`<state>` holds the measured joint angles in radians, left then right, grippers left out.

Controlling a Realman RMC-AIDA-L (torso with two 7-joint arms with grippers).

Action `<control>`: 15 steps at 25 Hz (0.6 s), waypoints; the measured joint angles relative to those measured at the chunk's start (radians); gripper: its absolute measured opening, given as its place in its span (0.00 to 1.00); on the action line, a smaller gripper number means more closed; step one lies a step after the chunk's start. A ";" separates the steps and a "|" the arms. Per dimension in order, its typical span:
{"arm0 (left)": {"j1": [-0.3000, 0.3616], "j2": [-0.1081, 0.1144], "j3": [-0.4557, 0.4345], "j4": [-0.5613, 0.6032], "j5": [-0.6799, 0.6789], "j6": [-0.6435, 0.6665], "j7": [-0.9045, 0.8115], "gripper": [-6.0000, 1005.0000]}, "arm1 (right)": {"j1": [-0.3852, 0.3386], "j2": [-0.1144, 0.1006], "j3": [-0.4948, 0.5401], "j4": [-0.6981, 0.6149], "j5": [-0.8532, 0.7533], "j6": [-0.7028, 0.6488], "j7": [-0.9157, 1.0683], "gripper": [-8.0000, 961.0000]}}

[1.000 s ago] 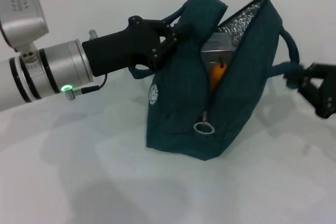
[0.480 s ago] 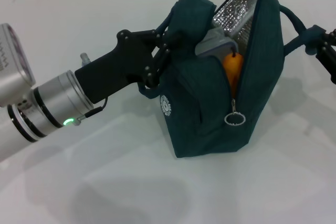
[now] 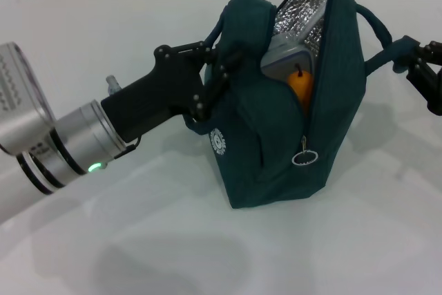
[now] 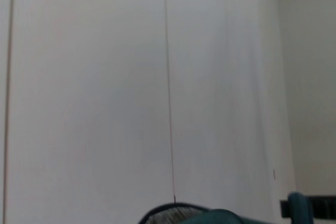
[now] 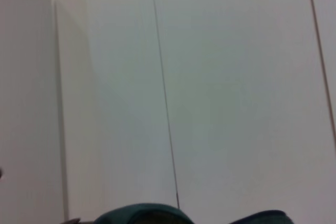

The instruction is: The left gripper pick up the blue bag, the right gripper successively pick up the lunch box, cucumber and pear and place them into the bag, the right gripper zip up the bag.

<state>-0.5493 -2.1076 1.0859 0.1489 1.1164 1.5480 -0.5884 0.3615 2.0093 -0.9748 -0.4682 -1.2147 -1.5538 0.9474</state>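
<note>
So from my head cam, nearest me is the zipper's ring pull (image 3: pixel 304 158), hanging partway down the blue bag's (image 3: pixel 276 143) open front. That bag stands upright on the white table (image 3: pixel 138 240). My left gripper (image 3: pixel 219 77) is clamped on its left handle. Inside I see the orange pear (image 3: pixel 301 86) in front of the grey lunch box (image 3: pixel 286 56). Further right, my right gripper (image 3: pixel 421 67) is at the other handle, grip unclear.

Head view looks down on the blue bag (image 3: pixel 290 129) — both wrist views face the wall, sharing only bag edges.
</note>
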 joint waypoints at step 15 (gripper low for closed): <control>-0.024 0.000 -0.002 -0.094 -0.028 0.052 0.250 0.27 | -0.038 -0.021 -0.003 0.025 -0.045 -0.028 0.103 0.43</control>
<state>-0.5730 -2.1077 1.0837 0.0552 1.0882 1.5998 -0.3379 0.3233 1.9882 -0.9776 -0.4428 -1.2593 -1.5817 1.0500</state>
